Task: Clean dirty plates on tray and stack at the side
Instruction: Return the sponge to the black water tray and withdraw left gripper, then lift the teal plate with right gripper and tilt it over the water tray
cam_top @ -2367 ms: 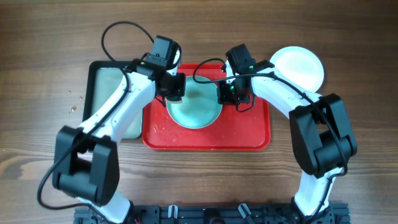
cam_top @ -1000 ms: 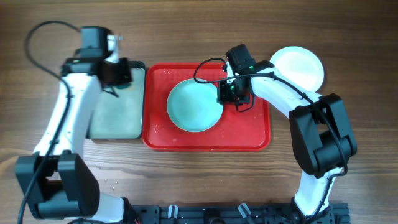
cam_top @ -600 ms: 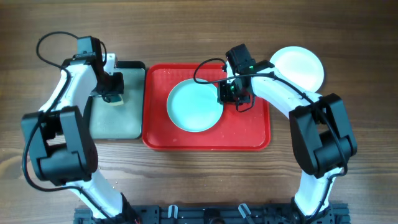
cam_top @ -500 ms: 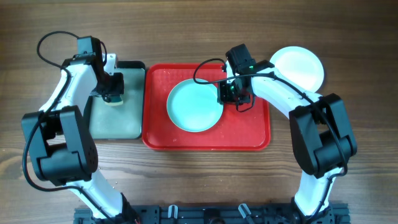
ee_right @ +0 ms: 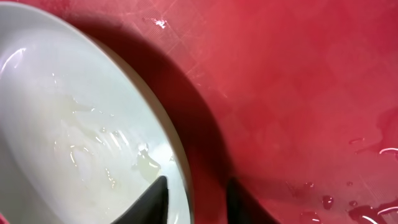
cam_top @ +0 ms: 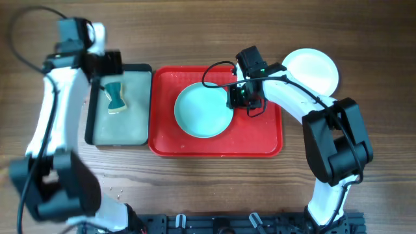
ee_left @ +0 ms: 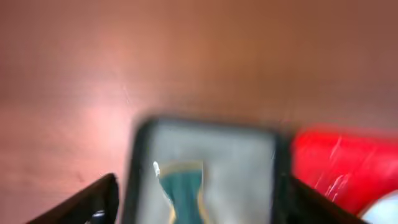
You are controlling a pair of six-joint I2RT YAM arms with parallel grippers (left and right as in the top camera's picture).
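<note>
At the upper left, your left gripper [cam_top: 109, 63] hangs empty with its fingers spread wide, above the black-rimmed tray [cam_top: 130, 133] where the sponge [cam_top: 116, 97] lies; keep that arm out there. At centre the aqua plate [cam_top: 203, 114] sits in the red tray [cam_top: 260, 140], wet inside; your right gripper [cam_top: 242, 99] is closing on its right rim, one finger inside, one outside. That hold will be thin, so lift slowly and level; then carry it to the white plate [cam_top: 312, 70] at upper right and set it squarely on top.
</note>
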